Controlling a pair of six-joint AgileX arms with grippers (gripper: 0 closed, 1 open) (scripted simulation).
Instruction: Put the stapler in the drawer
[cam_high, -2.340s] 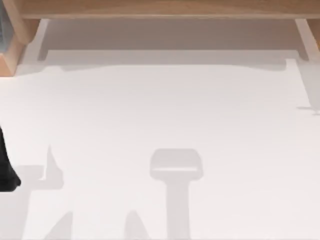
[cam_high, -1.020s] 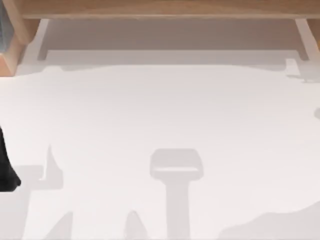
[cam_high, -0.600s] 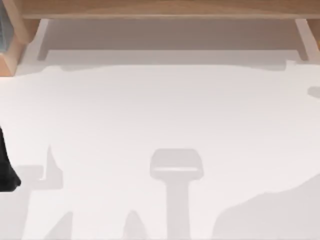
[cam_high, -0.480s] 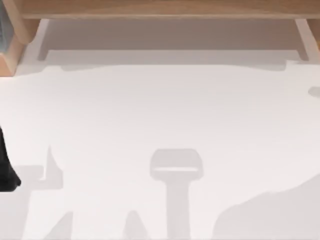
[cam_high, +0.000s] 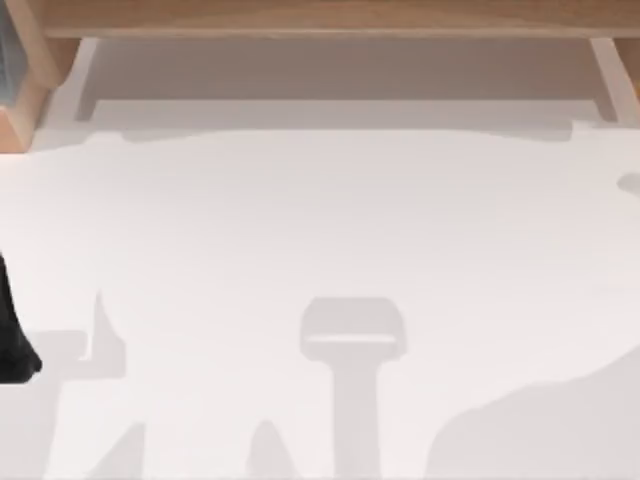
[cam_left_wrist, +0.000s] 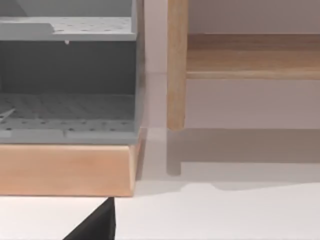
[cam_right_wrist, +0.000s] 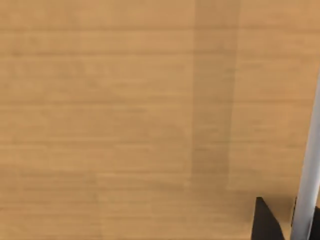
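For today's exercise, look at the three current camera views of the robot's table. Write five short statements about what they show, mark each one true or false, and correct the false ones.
1. The table is white. True.
2. A wooden frame runs along the far edge of the table in the top view. True.
3. A grey perforated shelf sits on a wooden base in the left wrist view. True.
4. The right wrist view faces a blue metal wall. False: it faces a wooden panel with horizontal grain.
5. The dark arm part in the top view is at the table's right edge. False: it is at the left edge.
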